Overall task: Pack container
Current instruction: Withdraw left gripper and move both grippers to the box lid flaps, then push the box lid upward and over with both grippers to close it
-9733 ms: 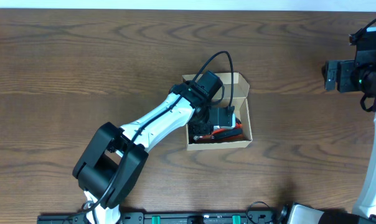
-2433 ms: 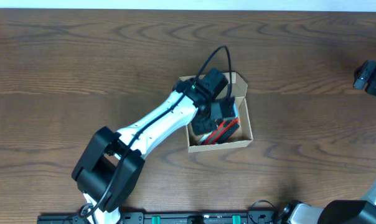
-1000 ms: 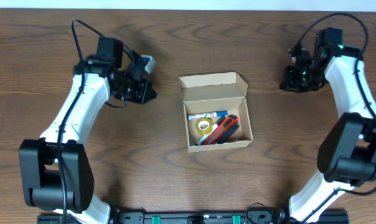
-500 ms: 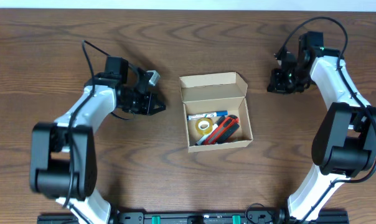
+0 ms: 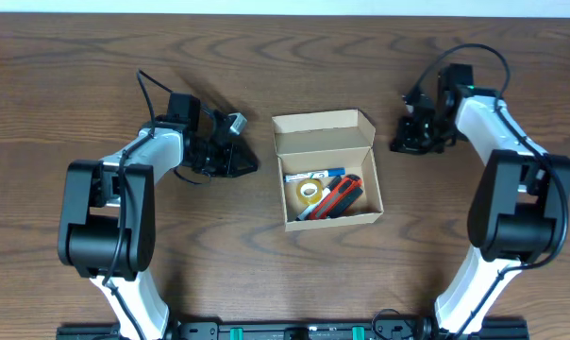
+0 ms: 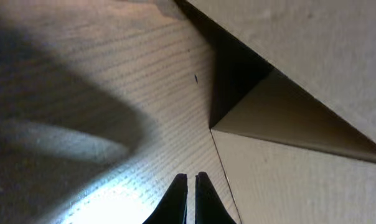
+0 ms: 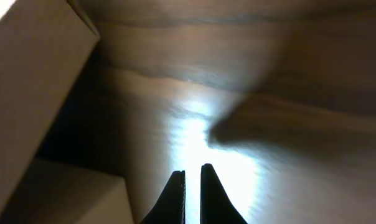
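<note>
Container [image 5: 332,220] sits at the middle of the bench [image 5: 266,66], a small tan cardboard box with its hinged lid flap standing open along the far side. Inside lie a roll of yellowish tape [image 5: 310,192] near the left wall, a red-and-black tool [image 5: 343,196] slanted along the right wall, and a blue-and-white marker pen across the back.

From overhead, the left hand [image 5: 252,166] lies low over the bench just to the left of the container, its tips aimed at the box's left wall but apart from it. Its wrist camera shows the two dark fingers [image 6: 178,196] drawn nearly together with only a sliver of wood grain between them and nothing in their grip. The cardboard wall [image 6: 300,180] fills the lower right of that view and the lid flap [image 6: 312,56] the upper right, with a dark shadowed notch where they meet.

The right hand [image 5: 398,146] is near the container's far right corner, pointing towards it, also not touching. In its wrist view the fingers [image 7: 208,186] are likewise almost closed, a thin gap between the tips, gripping nothing. The box [image 7: 32,81] shows at the left edge and a bright patch of light lies on the wood ahead of the tips.
</note>
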